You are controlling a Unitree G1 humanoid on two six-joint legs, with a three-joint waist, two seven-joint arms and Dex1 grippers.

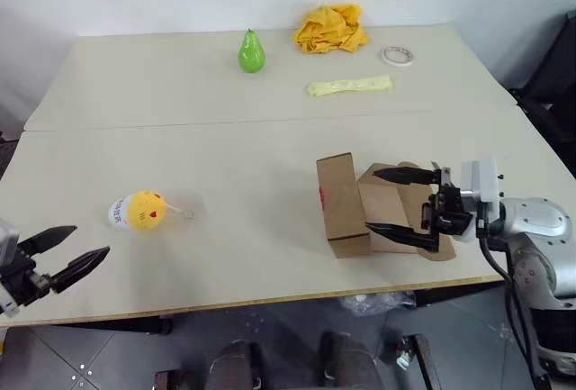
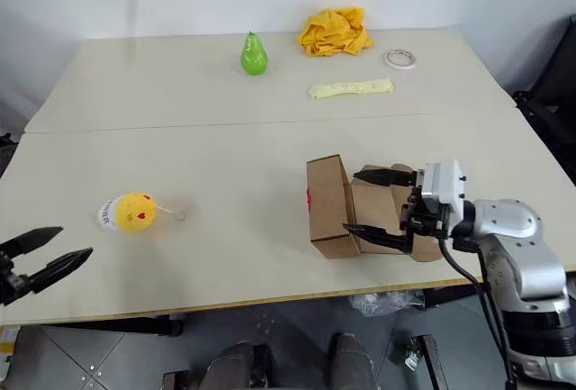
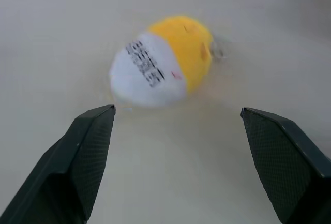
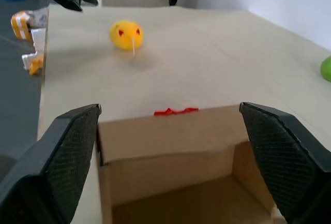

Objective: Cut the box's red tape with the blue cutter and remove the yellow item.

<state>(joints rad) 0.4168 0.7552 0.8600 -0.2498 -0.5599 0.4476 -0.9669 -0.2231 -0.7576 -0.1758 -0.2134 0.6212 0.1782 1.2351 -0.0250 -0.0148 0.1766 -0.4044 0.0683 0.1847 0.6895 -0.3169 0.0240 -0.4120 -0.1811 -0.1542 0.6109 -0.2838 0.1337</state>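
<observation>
Nearest, at the front left edge of the counter (image 1: 225, 255), the left end effector (image 1: 72, 250) hangs with its two black fingers spread apart and nothing between them, pointing toward the yellow item (image 1: 144, 211). That small round ball lies free on the counter just beyond the fingertips, its white labelled part (image 3: 142, 76) turned toward the left end effector and its red face marks turned toward the box; a thin loop trails from it on the box side. Over on the right, the right end effector (image 1: 373, 201) points leftward with its fingers wide apart, one fingertip on either side of the opened box (image 1: 346, 205) and the open cavity between them; whether the pads actually touch the cardboard cannot be told. The box lies on its side near the front edge, flaps splayed toward the right arm, and the red tape (image 1: 321, 196) shows as a ragged strip on the face turned toward the ball. Farther back, across the seam in the counter, lie a long pale yellow strip (image 1: 351, 86), a green pear (image 1: 251, 51), a tape roll (image 1: 397, 56) and, at the far edge, a crumpled yellow-orange cloth (image 1: 331, 29).
</observation>
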